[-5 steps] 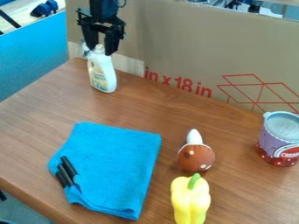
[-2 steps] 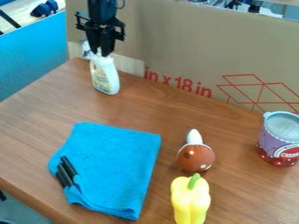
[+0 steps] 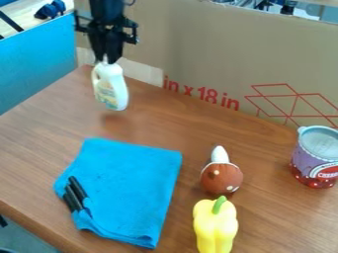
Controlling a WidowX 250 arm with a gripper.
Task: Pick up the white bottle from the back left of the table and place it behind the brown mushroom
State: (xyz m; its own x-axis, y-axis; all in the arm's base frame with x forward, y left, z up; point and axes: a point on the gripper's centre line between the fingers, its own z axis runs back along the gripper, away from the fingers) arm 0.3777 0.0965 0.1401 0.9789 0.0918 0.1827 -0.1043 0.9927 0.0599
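Cardboard panel: the tall brown cardboard panel (image 3: 204, 54) stands along the far side.
Table: the brown wood-grained table (image 3: 46, 133) spreads below it.
Cloth: the folded bright blue cloth (image 3: 125, 188) lies near-left, on the near side of the bottle.
Gripper: the black two-finger gripper (image 3: 107, 62) hangs far-left, its jaws drawn in to a narrow gap, closed on the bottle's top.
Can: the purple-and-red cylindrical can with a grey lid (image 3: 316, 158) stands at the right.
Bottle: the white plastic bottle with a pale label (image 3: 111, 91) lies directly below the jaws, clear of the table; its long axis runs nearly upright, base tipped slightly right.
Pepper: the yellow bell pepper with a green stem (image 3: 215, 228) sits near, right of the cloth.
Toy: the brown, white-spotted rounded toy with a white tip (image 3: 222, 178) rests just beyond the pepper.
Pens: two slim black pens (image 3: 74, 192) lie on the cloth's left edge.
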